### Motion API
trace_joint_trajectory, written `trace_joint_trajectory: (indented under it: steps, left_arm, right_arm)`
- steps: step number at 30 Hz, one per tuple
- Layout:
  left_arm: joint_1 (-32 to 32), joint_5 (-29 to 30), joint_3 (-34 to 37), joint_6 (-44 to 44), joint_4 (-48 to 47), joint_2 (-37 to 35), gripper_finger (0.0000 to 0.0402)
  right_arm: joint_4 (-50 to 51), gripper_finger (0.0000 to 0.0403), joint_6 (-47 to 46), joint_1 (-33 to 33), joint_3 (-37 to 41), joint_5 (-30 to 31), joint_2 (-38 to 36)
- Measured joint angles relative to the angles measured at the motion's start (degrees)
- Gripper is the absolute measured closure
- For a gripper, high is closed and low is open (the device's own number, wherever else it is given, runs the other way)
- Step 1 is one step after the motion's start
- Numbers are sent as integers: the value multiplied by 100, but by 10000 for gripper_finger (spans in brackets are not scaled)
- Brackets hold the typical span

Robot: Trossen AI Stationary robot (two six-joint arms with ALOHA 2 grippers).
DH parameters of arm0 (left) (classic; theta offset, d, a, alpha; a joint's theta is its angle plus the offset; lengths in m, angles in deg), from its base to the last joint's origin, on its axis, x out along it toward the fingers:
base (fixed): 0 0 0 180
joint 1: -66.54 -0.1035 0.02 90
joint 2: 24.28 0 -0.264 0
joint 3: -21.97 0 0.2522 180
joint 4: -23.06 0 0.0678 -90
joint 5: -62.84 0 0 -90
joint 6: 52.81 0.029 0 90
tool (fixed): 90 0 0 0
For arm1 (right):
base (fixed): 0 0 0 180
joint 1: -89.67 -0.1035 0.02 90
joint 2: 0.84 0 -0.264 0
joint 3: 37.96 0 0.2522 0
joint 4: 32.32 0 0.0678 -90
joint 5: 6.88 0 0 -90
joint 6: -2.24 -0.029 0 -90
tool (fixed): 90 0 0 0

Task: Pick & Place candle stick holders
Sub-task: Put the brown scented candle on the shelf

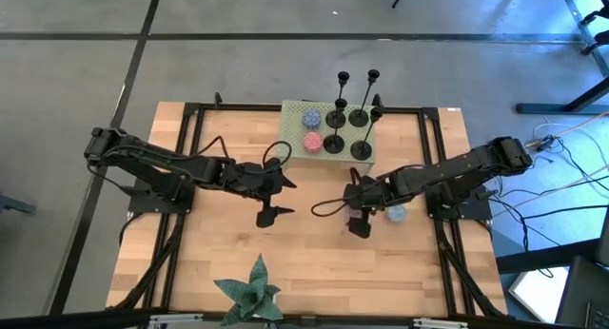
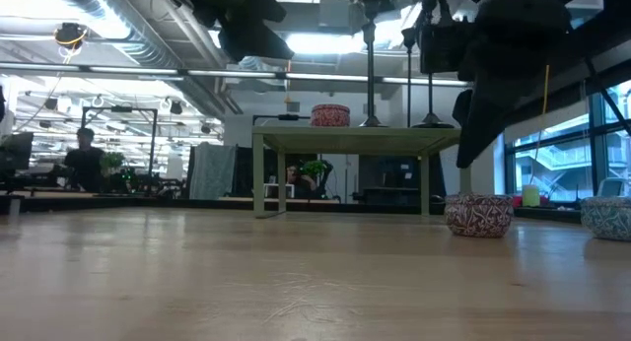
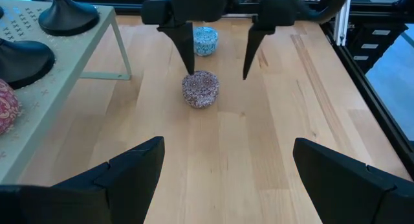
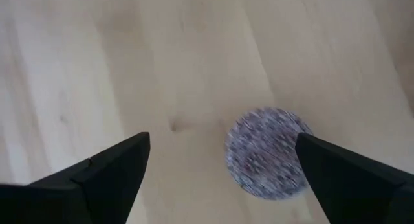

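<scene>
Several black candle stick holders point(image 1: 347, 120) stand on their disc bases on a small green stand point(image 1: 297, 115) at the table's far middle; their stems show in the low view point(image 2: 371, 65). My left gripper point(image 1: 275, 196) hangs open and empty left of centre, and shows in its own wrist view point(image 3: 226, 153). My right gripper point(image 1: 358, 209) is open above a round maroon speckled candle point(image 3: 200, 89) that sits on the table; its fingers point(image 3: 187, 52) stand above the candle without touching it. The candle also shows in the right wrist view point(image 4: 266, 153).
A blue speckled candle point(image 1: 395, 213) lies just right of the maroon one. A red candle point(image 1: 312, 142) and a blue one point(image 1: 310, 121) sit on the stand. A green star-shaped plant point(image 1: 252, 289) stands at the near edge. Bare wood lies in the middle.
</scene>
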Motion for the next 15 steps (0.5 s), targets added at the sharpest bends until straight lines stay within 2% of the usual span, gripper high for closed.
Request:
trace_joint_trajectory:
  steps: [6, 15]
  left_arm:
    - [0, 0, 0, -69, 0, 0, 62]
    - [0, 0, 0, -85, -10, 0, 62]
  right_arm:
    - [616, 14, -5, 0, 28, 473, 19]
    - [-2, 14, -41, 4, 642, 530, 79]
